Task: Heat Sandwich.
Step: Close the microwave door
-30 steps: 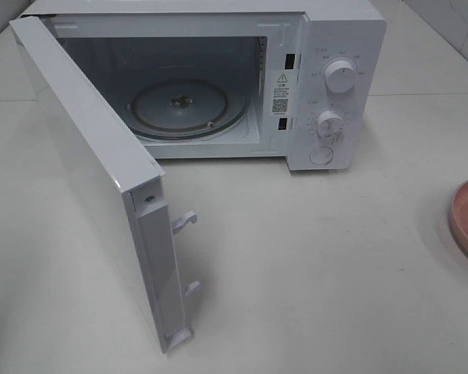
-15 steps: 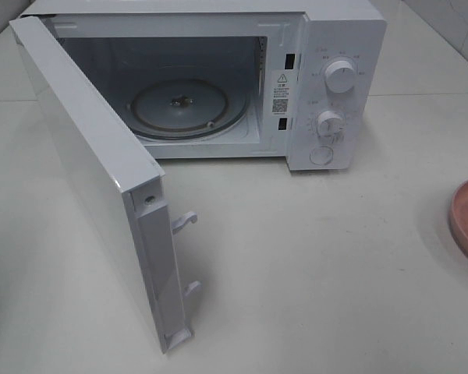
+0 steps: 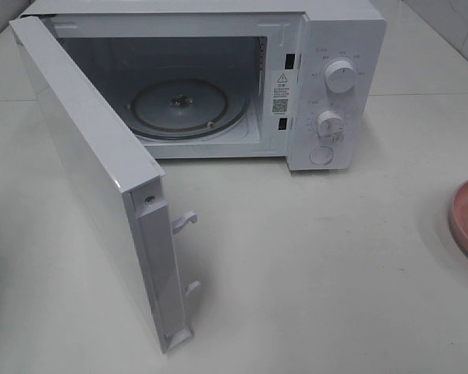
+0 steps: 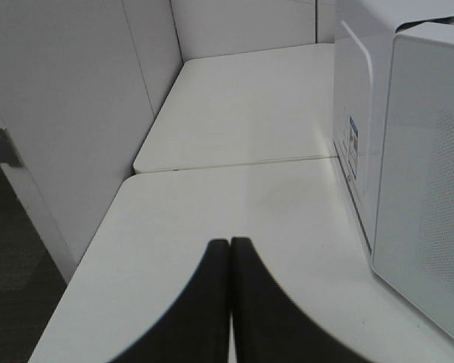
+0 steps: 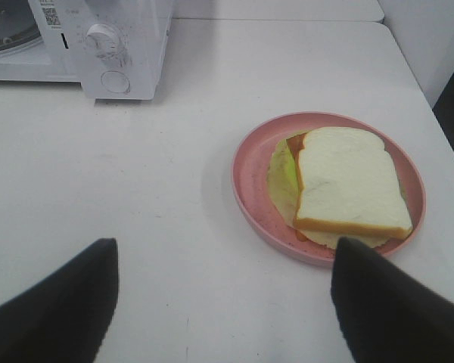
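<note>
nothing has shifted in the high view since a second ago: the microwave (image 3: 218, 86) stands with its door (image 3: 101, 187) swung wide and the turntable (image 3: 189, 107) bare, the plate (image 3: 466, 222) at the bench's (image 3: 312, 273) right edge. the left tool (image 4: 230, 261) is pressed together, empty. the right tool (image 5: 223, 291) hangs spread near the sandwich (image 5: 340, 185); best to grip the plate's rim and keep it level.

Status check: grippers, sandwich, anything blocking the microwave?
Left gripper shut, empty. Right gripper open, short of sandwich on pink plate. Microwave door open, turntable bare; nothing blocking.
</note>
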### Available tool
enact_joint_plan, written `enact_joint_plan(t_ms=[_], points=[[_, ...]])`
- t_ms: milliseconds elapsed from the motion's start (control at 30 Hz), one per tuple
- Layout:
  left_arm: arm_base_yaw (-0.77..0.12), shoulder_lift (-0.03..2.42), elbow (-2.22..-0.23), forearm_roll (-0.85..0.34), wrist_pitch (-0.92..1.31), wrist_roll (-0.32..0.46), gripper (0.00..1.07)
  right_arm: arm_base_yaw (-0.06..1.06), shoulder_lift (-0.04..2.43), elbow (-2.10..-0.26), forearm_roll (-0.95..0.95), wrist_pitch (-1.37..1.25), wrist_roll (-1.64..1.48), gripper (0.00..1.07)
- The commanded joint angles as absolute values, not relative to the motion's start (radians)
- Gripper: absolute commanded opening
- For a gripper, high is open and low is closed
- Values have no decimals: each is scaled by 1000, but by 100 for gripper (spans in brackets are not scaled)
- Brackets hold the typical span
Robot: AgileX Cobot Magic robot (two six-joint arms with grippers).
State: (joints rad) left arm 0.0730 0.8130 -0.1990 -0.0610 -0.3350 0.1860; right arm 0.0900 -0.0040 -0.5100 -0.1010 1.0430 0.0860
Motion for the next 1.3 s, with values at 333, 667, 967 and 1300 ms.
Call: enact_joint_plan(t_ms=[333, 667, 967, 1300], points=[[78, 1063, -199, 212, -589, -85, 0, 83, -31, -510, -99, 1037, 96, 75], [0, 1242, -230, 244, -704, -116, 0, 83, -31, -510, -99, 1037, 96, 75], [-150, 1387, -284, 235, -775, -70, 0, 83, -31, -510, -99, 1037, 96, 75], [-284, 1495, -314, 234, -815, -67, 0, 83, -31, -510, -99, 1037, 96, 75]])
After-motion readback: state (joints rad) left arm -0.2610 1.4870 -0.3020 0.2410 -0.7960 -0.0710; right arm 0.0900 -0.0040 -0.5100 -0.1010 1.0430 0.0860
